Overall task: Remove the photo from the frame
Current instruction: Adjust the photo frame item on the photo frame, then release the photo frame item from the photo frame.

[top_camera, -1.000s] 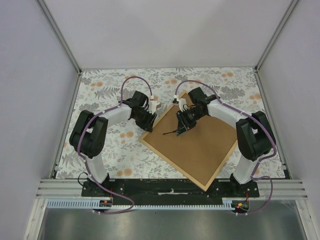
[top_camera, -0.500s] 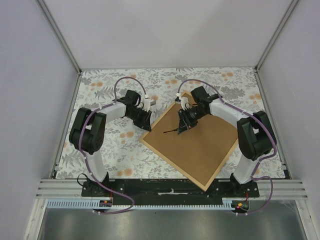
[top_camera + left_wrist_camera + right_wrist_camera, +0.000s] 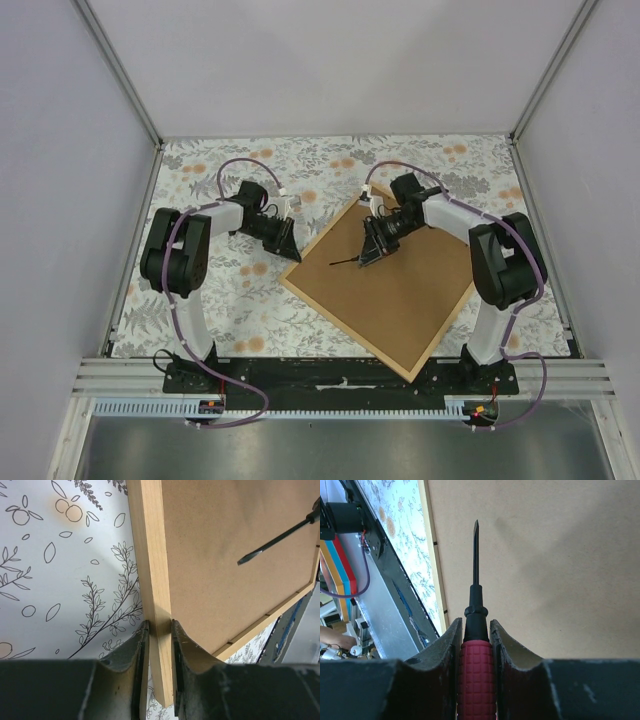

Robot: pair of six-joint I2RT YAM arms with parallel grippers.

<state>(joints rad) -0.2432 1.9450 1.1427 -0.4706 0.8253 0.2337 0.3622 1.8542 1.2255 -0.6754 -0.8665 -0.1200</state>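
The frame [image 3: 400,290] lies face down on the table, turned like a diamond, its brown back board [image 3: 235,530] facing up. My left gripper [image 3: 292,250] [image 3: 159,627] is at its left edge, shut on the light wooden strip [image 3: 152,570]. Above the board's upper part, my right gripper [image 3: 375,250] [image 3: 476,625] is shut on a screwdriver [image 3: 476,655] with a red handle. The black blade [image 3: 348,262] points down-left and its tip hovers over the board [image 3: 550,555]. The photo is hidden under the board.
A floral cloth [image 3: 220,290] covers the table. Grey walls with metal posts [image 3: 135,110] close in three sides. A black rail [image 3: 340,375] holding both arm bases runs along the near edge, close to the frame's lowest corner [image 3: 411,378].
My left gripper has turned at the frame's left edge and closed on the wooden strip. The right gripper shifted slightly with the screwdriver still held.
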